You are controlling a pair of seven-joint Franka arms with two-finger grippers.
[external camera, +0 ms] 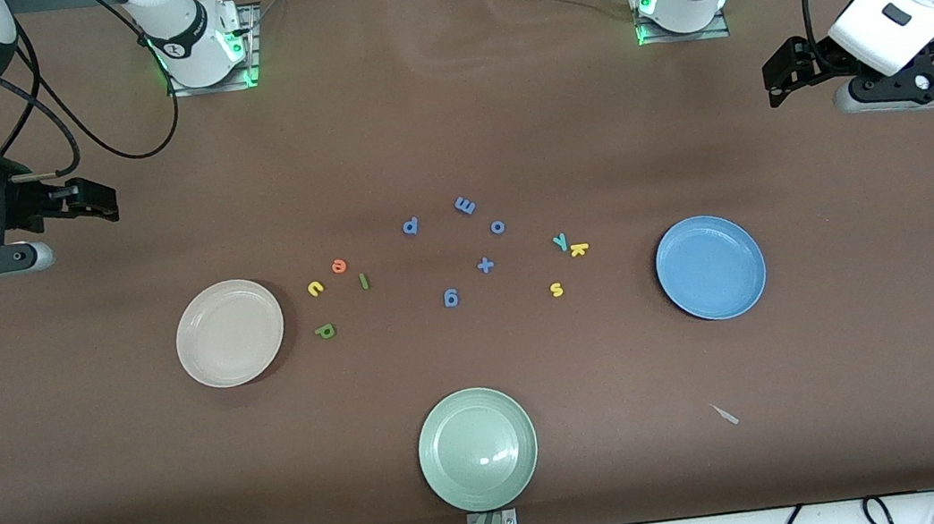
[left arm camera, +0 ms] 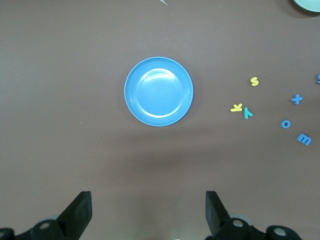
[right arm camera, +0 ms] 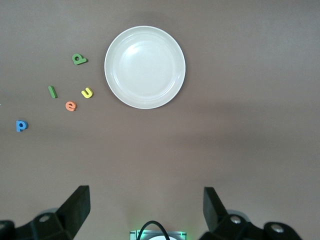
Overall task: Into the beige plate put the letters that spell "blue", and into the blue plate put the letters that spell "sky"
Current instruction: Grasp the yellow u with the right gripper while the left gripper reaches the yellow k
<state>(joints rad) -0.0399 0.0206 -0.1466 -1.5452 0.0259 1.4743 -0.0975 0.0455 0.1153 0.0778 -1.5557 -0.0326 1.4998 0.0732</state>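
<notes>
Beige plate empty, toward the right arm's end of the table; just beside it, loose on the brown table: dark green b, yellow u, orange e, olive-green l bar. Blue plate empty, toward the left arm's end; near it yellow s, with yellow k close beside teal-green y. Between the groups, all-blue letters and a plus sign; nearest the front camera, pale green plate. Right gripper waiting high over bare table near its end, fingers spread wide, holding nothing. Left gripper likewise raised, wide open and empty, looking down on the blue plate.
</notes>
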